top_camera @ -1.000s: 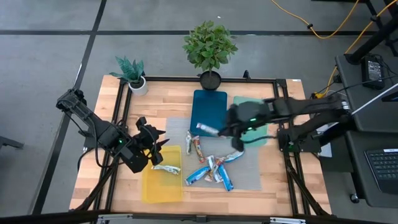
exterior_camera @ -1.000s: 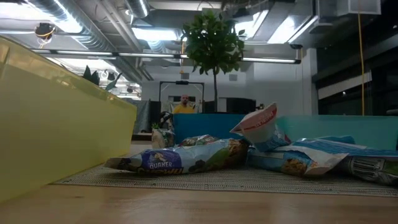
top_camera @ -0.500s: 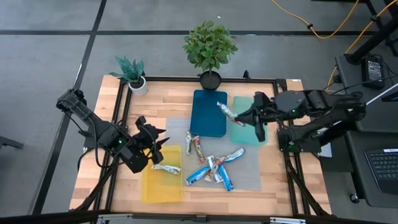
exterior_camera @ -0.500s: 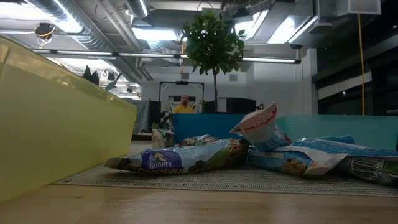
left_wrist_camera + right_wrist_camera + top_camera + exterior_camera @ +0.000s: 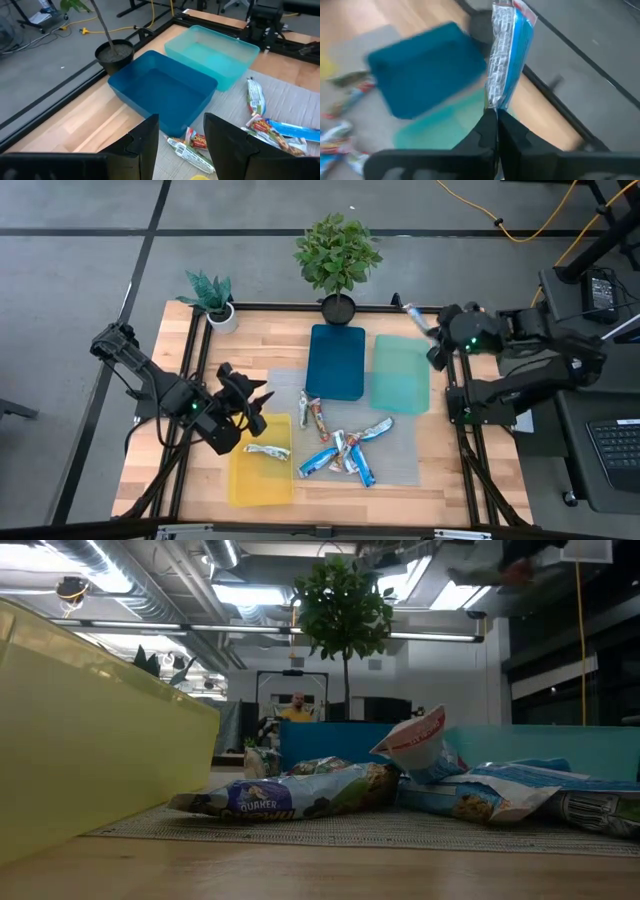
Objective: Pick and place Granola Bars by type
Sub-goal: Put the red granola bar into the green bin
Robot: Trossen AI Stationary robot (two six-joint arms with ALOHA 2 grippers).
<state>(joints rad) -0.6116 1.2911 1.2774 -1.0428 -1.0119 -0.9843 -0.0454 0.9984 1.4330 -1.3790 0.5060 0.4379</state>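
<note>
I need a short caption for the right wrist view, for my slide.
Right gripper pinching a granola bar upright above the blue tray and teal tray.

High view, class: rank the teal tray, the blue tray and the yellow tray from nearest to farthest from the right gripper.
1. The teal tray, just below and left of the right gripper, which holds a granola bar at the table's far right edge.
2. The blue tray, left of the teal one, mid-table.
3. The yellow tray, at the near left, beside the left gripper.

Even, bright overhead light on my table (image 5: pixel 280 330), shadows soft. My right wrist view is motion-smeared, the blue tray (image 5: pixel 427 75) streaked. Low view: ceiling lights (image 5: pixel 240 595) glare at twelve o'clock; the yellow tray (image 5: pixel 90 730) looms blurred.
</note>
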